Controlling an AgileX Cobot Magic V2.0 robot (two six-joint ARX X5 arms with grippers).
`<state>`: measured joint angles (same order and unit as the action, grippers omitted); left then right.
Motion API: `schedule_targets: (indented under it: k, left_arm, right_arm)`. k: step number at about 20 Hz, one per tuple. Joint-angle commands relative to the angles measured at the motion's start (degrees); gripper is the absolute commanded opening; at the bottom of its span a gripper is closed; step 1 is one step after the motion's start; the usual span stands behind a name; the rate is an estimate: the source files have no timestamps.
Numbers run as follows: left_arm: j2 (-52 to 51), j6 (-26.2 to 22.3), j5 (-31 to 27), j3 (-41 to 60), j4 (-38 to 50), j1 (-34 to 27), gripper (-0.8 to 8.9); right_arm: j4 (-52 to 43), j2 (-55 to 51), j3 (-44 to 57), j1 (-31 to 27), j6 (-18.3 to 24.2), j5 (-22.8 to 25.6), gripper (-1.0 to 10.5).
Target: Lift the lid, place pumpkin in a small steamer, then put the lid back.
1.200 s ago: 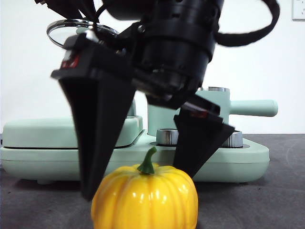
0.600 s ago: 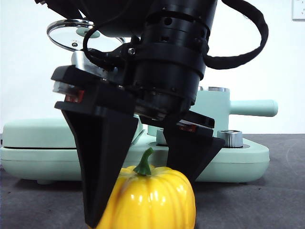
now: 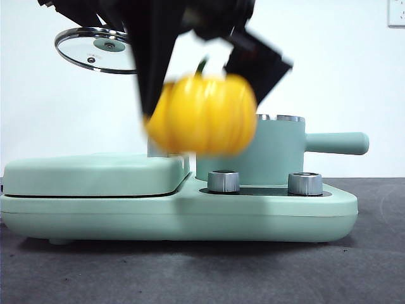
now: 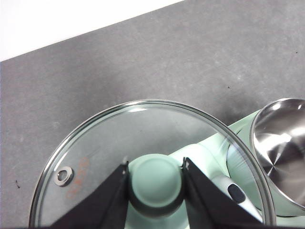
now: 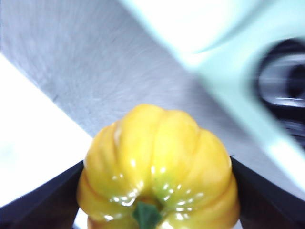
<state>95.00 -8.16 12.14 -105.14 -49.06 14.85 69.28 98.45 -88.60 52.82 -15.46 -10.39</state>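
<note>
The yellow pumpkin [image 3: 204, 114] hangs blurred in the air, level with the rim of the small steamer [image 3: 272, 152] and just in front of its left side. My right gripper [image 3: 209, 79] is shut on the pumpkin [image 5: 157, 167], its black jaws pressing both flanks. High at the upper left the glass lid [image 3: 95, 49] is held tilted in the air. My left gripper [image 4: 155, 183] is shut on the lid's mint-green knob [image 4: 155, 177]. Past the glass lid's rim I see the steamer's open steel bowl [image 4: 281, 143] off to one side.
The steamer stands on a wide mint-green base [image 3: 183, 212] with two steel dials [image 3: 223, 181] at its front and a flat mint-green cover [image 3: 95, 172] on its left half. The steamer's long handle [image 3: 335, 143] points right. Dark table surface [image 3: 202, 272] lies in front.
My right gripper closed on the pumpkin and lifted it fast from the table up to the steamer's rim height. The lid stays held high at the upper left.
</note>
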Motion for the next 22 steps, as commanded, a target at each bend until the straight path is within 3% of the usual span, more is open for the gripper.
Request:
schedule_targets:
  k: [1,6,10,22]
  left_arm:
    - [-0.5,-0.1,0.3,-1.2,1.8,0.2,0.18]
    - [-0.5,-0.1,0.3,-1.2,2.1,0.2,0.18]
    - [-0.5,-0.1,0.3,-1.2,1.8,0.2,0.18]
    - [-0.5,-0.1,0.3,-1.2,1.7,0.2,0.18]
  right_arm:
    - [3.4,1.3,-7.0,-4.2,3.3,0.6,3.2]
    - [3.6,5.9,-19.6,-16.2,7.0,1.9,3.2]
    - [3.9,14.6,-30.0,-22.3,7.8,1.9,3.2]
    - [5.7,26.4,-32.5,-22.2,9.0,6.4,3.2]
